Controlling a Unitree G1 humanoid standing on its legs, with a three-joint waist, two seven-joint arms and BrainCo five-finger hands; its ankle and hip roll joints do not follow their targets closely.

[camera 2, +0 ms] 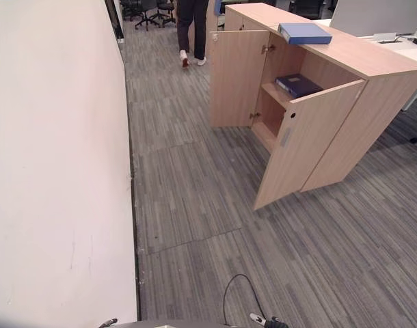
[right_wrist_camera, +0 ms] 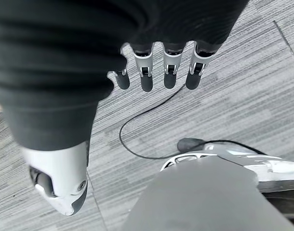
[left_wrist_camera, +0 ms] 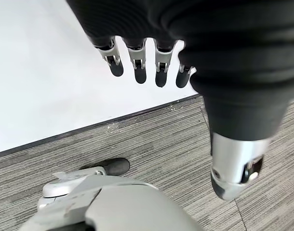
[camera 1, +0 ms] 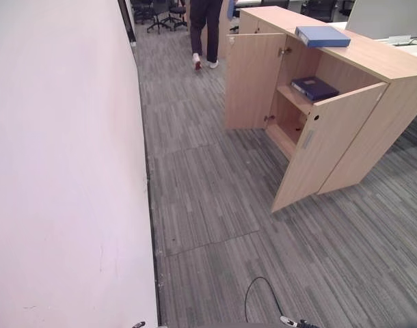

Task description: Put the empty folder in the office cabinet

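Silver left hand (left_wrist_camera: pixel 152 62) hangs relaxed, empty | right hand (right_wrist_camera: pixel 156 67) likewise

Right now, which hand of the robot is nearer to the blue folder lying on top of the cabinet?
Probably the right. The blue folder lies on the cabinet, ahead and to the robot's right. Both hands hang open well above the floor: the right hand on the cabinet's side, the left hand by the wall.

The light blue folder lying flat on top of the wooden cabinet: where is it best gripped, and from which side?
Probably the light blue folder by its near long edge, from the open-door side: it lies flat on the cabinet top, near that front edge.
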